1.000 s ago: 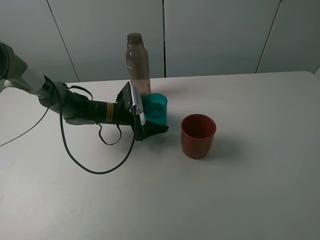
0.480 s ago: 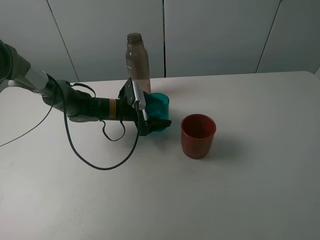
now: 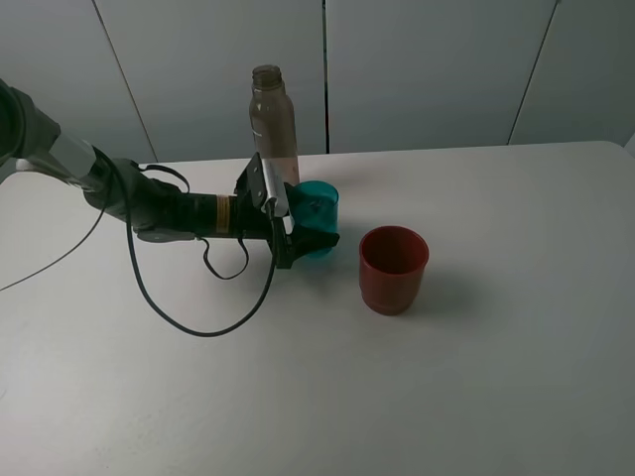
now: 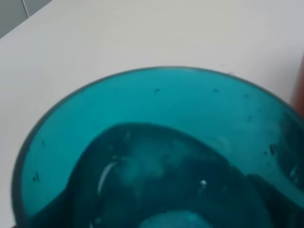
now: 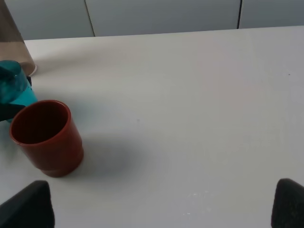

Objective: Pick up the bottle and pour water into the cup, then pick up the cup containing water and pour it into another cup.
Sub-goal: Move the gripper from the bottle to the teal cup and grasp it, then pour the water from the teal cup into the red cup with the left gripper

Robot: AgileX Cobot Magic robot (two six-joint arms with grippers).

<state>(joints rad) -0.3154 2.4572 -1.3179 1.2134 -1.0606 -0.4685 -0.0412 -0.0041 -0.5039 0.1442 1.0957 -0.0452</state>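
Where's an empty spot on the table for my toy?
Bare: everything right of the red cup to the table edge, and the wide front strip. Crowded: back left, where bottle, teal cup and left gripper bunch together.

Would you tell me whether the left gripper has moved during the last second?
Yes: the left gripper edged rightward, toward the opaque dark-red plastic cup.

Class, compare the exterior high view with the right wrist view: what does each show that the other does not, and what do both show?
Only the exterior high view shows much of the left arm, the left gripper closed on the teal cup, and the open neck of the bottle. Only the right wrist view shows the right gripper, its dark fingertips wide apart. Both show the teal cup, the red cup, the bottle and the white table.
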